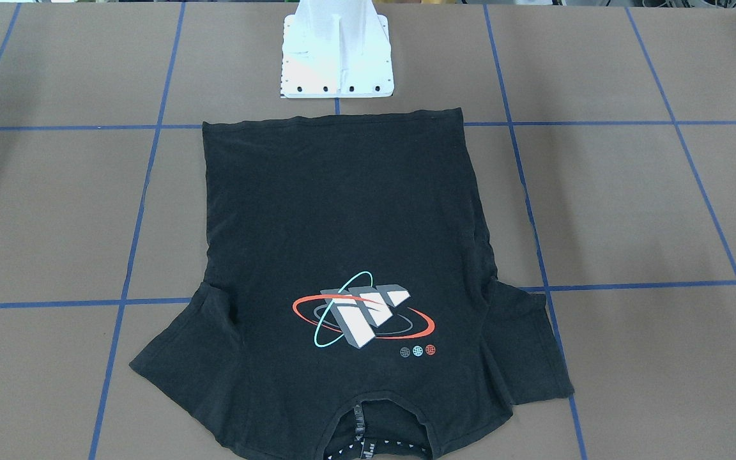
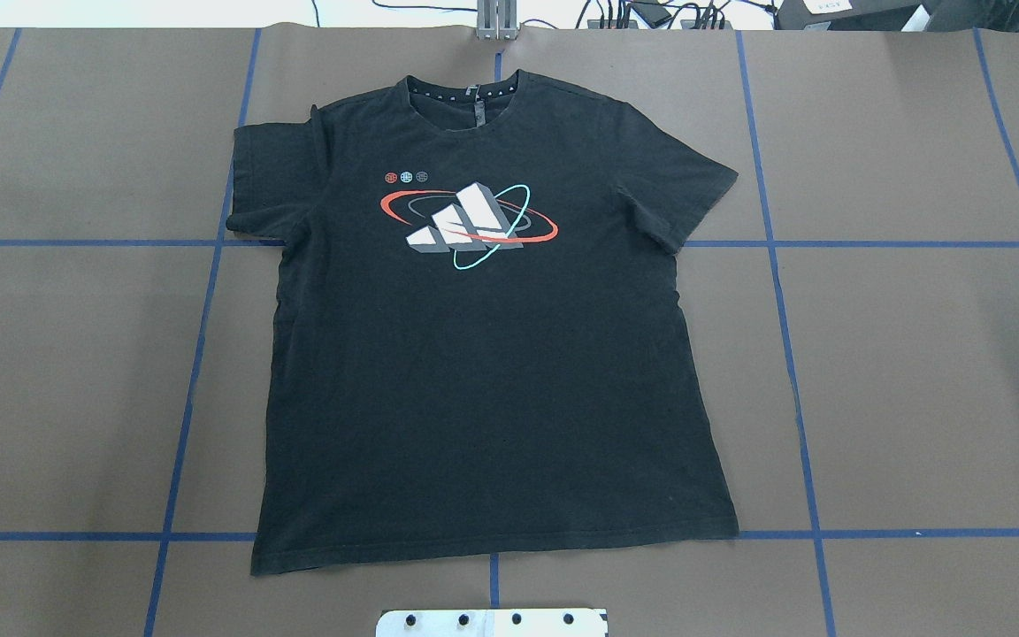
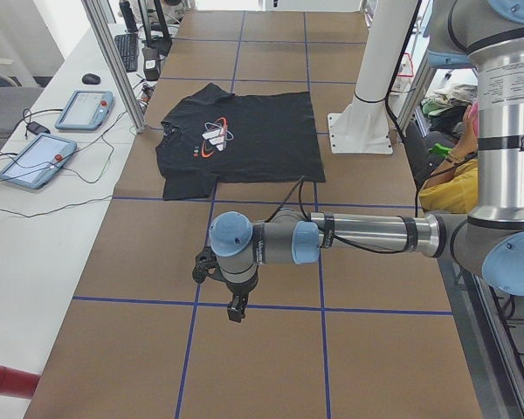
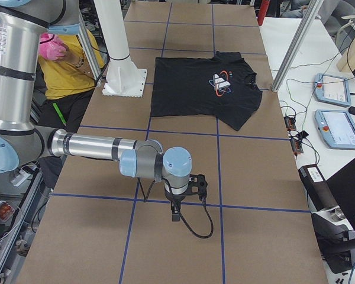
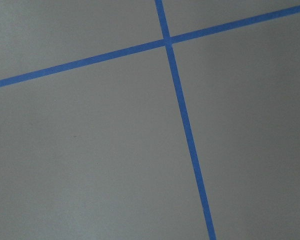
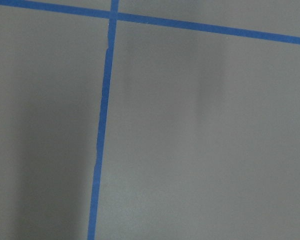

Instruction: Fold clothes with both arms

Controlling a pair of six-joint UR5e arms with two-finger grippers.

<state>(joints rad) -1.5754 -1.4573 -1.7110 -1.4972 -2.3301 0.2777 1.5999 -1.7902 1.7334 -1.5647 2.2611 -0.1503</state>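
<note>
- Left fingers [image 3: 237, 310] point down over the tabletop [image 3: 271, 367]; side view only, so I cannot tell if they are apart or together.
- Right fingers [image 4: 175, 213]: same pose, and again I cannot tell.
- T-shirt [image 2: 483, 354] lies well apart from both sets of fingers, flat, print up and unfolded, probably staged for the first fold.

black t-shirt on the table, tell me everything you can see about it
The black short-sleeved T-shirt, soft and cotton-looking, lies unfolded and flat, front up, on the brown table. Both sleeves are spread out. Its chest print shows grey-white blocks ringed by red and teal ellipses, with three small dots beside it. The collar points away from the robot; the hem lies near the white mount base. Only the table touches it.
</note>
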